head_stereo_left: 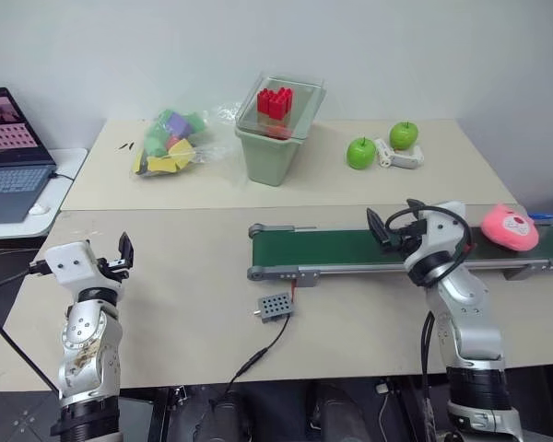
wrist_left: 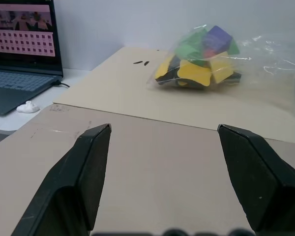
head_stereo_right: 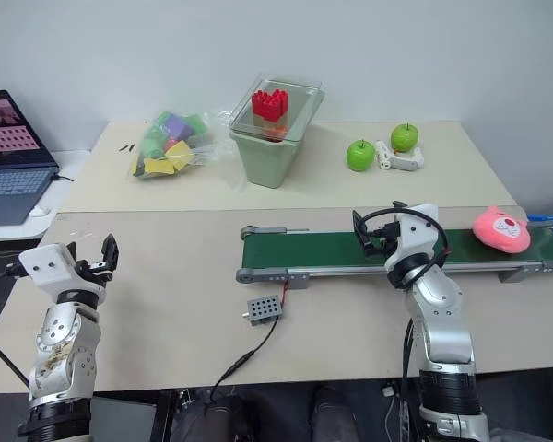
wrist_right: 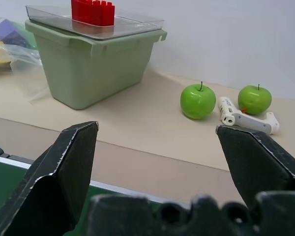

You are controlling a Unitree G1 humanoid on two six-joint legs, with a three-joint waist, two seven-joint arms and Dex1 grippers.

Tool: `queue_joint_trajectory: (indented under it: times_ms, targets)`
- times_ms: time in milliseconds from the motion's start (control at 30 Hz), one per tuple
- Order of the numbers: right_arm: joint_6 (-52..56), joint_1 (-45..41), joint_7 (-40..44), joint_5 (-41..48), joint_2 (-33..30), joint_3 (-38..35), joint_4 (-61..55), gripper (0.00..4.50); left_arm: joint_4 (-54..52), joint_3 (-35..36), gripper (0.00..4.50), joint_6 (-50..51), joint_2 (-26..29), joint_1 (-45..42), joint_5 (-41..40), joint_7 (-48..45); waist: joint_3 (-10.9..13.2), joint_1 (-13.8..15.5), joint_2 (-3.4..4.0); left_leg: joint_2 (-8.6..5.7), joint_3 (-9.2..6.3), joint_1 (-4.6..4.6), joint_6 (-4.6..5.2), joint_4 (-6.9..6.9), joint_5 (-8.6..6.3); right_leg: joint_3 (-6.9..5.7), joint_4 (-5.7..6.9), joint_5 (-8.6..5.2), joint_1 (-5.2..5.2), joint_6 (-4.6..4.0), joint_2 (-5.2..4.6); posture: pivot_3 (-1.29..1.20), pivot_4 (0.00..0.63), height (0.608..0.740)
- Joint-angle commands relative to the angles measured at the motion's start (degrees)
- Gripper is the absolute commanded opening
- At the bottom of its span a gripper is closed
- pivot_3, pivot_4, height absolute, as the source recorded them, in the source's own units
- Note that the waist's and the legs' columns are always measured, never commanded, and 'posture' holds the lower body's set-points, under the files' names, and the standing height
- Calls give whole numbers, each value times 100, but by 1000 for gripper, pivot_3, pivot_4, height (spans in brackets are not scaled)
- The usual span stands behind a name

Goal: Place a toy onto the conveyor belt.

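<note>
Right tool [head_stereo_left: 380, 230] is hovering open over my dark green conveyor belt [head_stereo_left: 332, 247], pink toy [head_stereo_left: 509, 226] sitting at frame right; left tool [head_stereo_left: 122, 254] gaping open too.

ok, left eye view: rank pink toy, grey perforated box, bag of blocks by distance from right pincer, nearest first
1. pink toy, on the belt's right end, robot's right of the right pincer.
2. grey perforated box, table front, to its left.
3. bag of blocks, far left.

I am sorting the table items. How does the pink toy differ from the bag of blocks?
The pink toy is one loose piece lying on the conveyor belt; the bag of blocks holds many multicoloured pieces in clear plastic, on the far table. Neither is held by a gripper.
</note>
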Motion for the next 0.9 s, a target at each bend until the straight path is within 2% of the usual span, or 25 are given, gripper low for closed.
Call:
queue_joint_trajectory:
  times_ms: [33,367,900]
  targets:
    - [-263,-96,-31,-34,3,-45,-14,4500,-26,17,3696,-77,15,-91,-10,-140,0,-2,0,0,0,0,0,0,0,0,0,0,0,0,0,0,150,740]
    - [-344,-124,-17,-43,48,37,96,4500,-206,116,3696,50,-49,-165,-167,-246,0,-47,0,0,0,1,-1,0,1,0,1,0,1,0,1,0,150,740]
    - [-308,-360,85,-90,37,284,367,4500,-677,54,3696,149,-357,86,119,170,0,-50,0,0,1,4,-2,0,1,3,3,1,1,-1,1,0,150,740]
